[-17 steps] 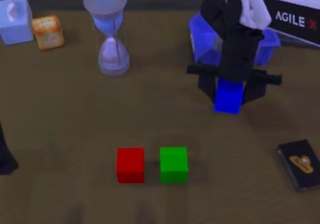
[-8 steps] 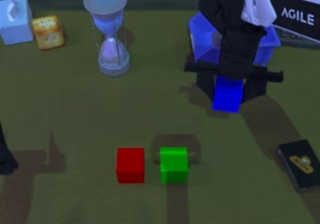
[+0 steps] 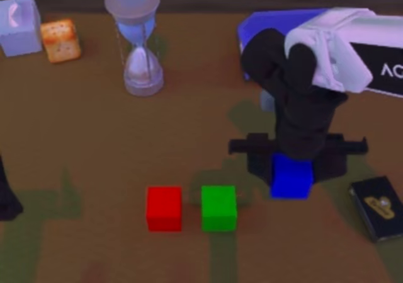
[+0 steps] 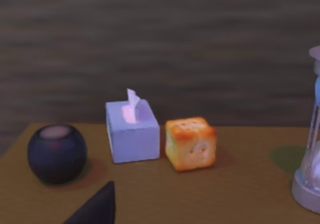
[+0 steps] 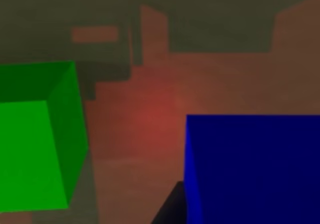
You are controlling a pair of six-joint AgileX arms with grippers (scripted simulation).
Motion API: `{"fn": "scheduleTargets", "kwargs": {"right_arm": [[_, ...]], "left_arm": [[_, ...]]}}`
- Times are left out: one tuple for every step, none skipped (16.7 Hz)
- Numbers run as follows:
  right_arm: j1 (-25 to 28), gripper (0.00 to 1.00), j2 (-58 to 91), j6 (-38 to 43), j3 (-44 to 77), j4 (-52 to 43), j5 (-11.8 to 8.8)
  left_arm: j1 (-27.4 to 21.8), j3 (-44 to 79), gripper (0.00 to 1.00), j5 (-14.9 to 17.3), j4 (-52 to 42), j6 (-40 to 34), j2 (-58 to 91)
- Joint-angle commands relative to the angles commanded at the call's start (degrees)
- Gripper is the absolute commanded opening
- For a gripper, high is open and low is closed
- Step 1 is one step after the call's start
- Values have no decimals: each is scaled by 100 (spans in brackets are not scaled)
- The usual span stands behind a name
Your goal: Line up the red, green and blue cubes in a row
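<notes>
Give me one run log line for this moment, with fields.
right gripper: holds blue cube, right of green cube | red cube: left of green, small gap | left arm: parked at left edge

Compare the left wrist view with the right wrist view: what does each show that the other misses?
Only the left wrist view shows the dark round speaker, the tissue box, the cracker-like block and part of the hourglass. Only the right wrist view shows the green cube and the blue cube, apart, with bare table between them. Both show the brown table; neither shows the red cube.
</notes>
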Motion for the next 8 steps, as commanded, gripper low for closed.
{"fn": "scheduleTargets", "kwargs": {"right_arm": [[90,0,-172,12,-203,61,-2],[158,0,-301,21,-345,107,-3],[200,0,-377,26,-424,135,-3],[210,0,-396,28,-444,142,-3],[210,0,-396,28,-444,142,-3],[210,0,-396,28,-444,142,-3],[181,0,-372,35,-431,128,-5],[183,0,-365,33,-444,147,-5]], "left_arm": [[0,0,100,0,0,0,0],[0,0,100,0,0,0,0],[0,0,100,0,0,0,0],[0,0,100,0,0,0,0],[0,0,100,0,0,0,0],[0,0,100,0,0,0,0],[0,0,100,0,0,0,0],[0,0,100,0,0,0,0]]}}
